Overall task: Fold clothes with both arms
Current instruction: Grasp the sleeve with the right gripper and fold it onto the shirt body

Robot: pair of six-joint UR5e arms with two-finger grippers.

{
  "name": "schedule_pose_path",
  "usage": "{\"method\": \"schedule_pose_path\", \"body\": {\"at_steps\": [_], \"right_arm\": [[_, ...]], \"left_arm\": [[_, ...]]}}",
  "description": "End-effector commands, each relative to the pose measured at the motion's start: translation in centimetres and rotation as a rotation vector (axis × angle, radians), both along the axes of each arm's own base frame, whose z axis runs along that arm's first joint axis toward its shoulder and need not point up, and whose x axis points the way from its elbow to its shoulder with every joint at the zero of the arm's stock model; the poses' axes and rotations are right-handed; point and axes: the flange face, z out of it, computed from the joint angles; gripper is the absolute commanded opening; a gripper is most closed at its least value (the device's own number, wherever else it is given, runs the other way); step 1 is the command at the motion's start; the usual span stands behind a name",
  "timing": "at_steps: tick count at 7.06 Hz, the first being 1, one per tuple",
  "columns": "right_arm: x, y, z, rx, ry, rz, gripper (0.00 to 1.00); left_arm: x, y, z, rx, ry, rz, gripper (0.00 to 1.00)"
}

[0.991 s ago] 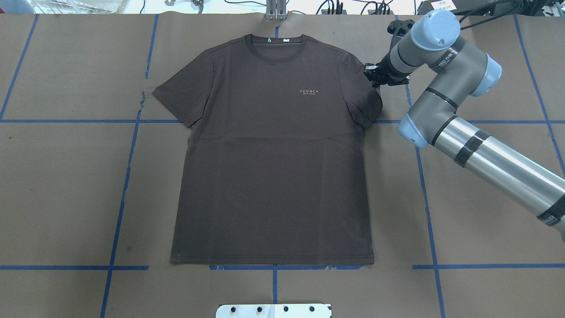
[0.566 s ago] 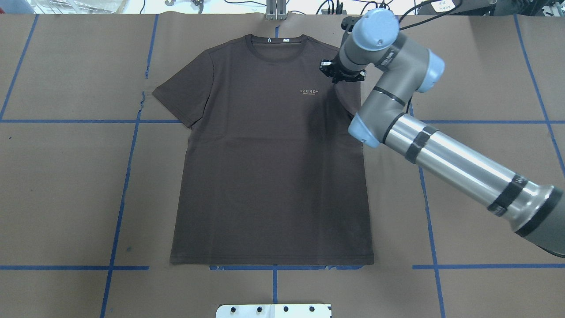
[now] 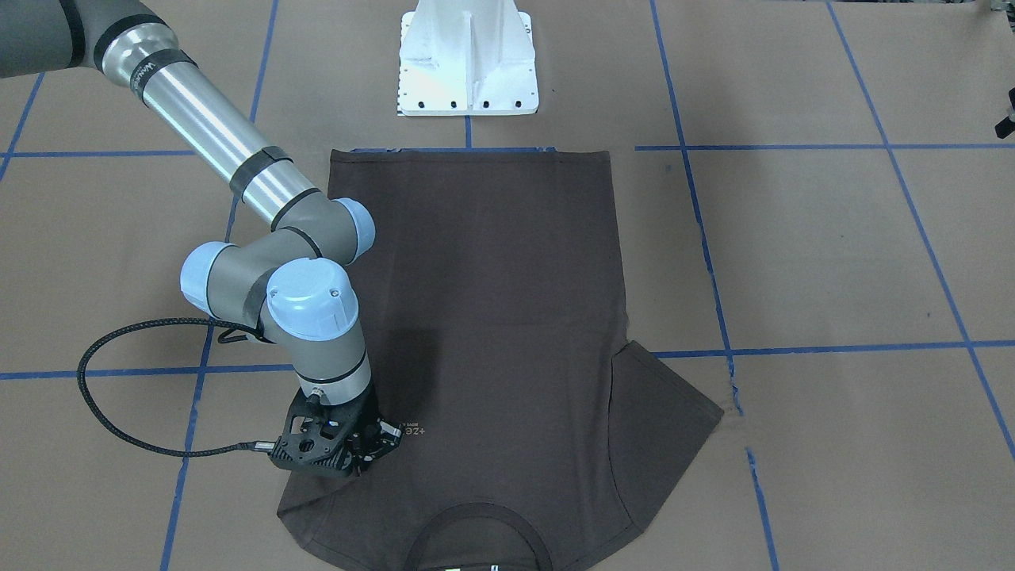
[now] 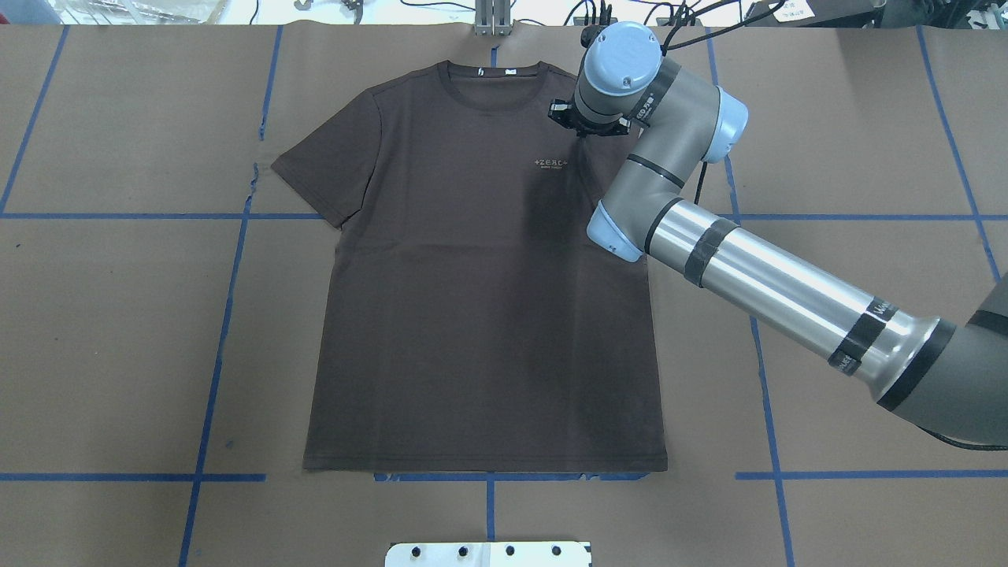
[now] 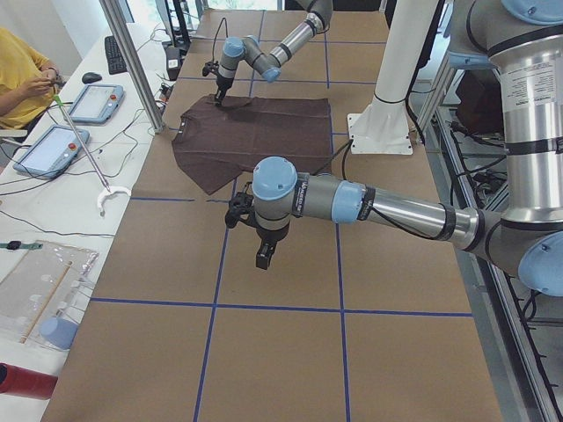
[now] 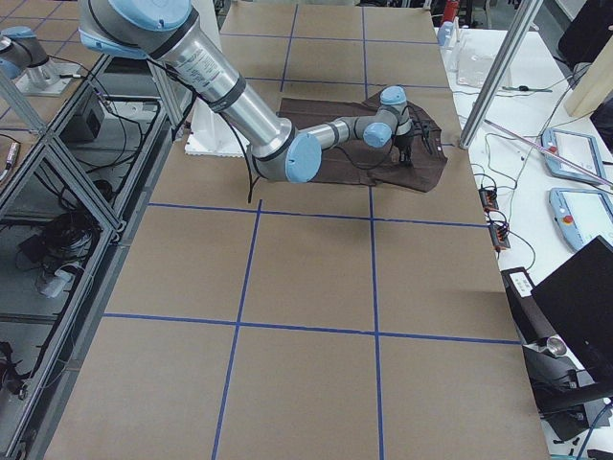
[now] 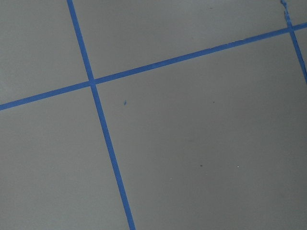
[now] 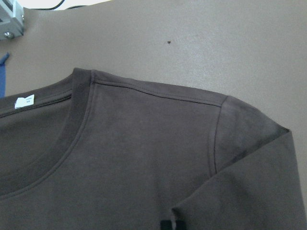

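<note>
The dark brown-grey T-shirt (image 4: 472, 315) lies flat, chest print up, collar at the table's far side. It also shows in the front view (image 3: 492, 317) and the right wrist view (image 8: 144, 143). My right gripper (image 4: 587, 130) is shut on the shirt's right sleeve and holds it folded inward over the shoulder, beside the print. It also shows in the front view (image 3: 361, 452); its fingertips (image 8: 171, 224) pinch a raised cloth fold. The left sleeve (image 4: 327, 173) lies spread out. My left gripper (image 5: 264, 255) hovers over bare table away from the shirt; I cannot tell if it is open.
The white base plate (image 4: 488, 553) sits at the near edge behind the hem. A metal post (image 4: 492, 20) stands just past the collar. Blue tape lines (image 4: 228, 315) cross the brown paper. An operator (image 5: 26, 70) and tablets are at the side bench.
My right gripper has moved left from the outer edge of the right sleeve to over the shoulder, taking the sleeve with it; the sleeve now lies folded in over the shirt.
</note>
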Motion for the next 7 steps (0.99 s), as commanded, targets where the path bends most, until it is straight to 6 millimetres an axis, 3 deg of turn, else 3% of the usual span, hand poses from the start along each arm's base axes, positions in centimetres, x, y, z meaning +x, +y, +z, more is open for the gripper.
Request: {"method": "schedule_pose_path", "body": {"at_steps": [1,3,5,6,7], "right_arm": [[0.0,-0.4,-1.3,0.012,-0.005,0.006,1.00],[3.0,-2.2,-1.1,0.034,0.003,0.008,1.00],[10.7,0.1,1.4,0.008,-0.108,-0.048,1.00],[14.0,1.7,3.5,-0.025,-0.158,-0.087,1.00],[19.4,4.0,2.8,-0.004,-0.230,-0.102,1.00]], "left_arm": [[0.2,0.0,-1.6,0.030,0.029,0.006,1.00],[0.8,-0.6,-3.6,0.046,0.081,-0.006,1.00],[3.7,-1.5,-5.2,0.037,0.119,-0.064,1.00],[6.6,-3.9,-6.7,-0.005,0.132,-0.068,1.00],[11.1,-7.5,-6.5,-0.096,0.139,-0.056,1.00]]}}
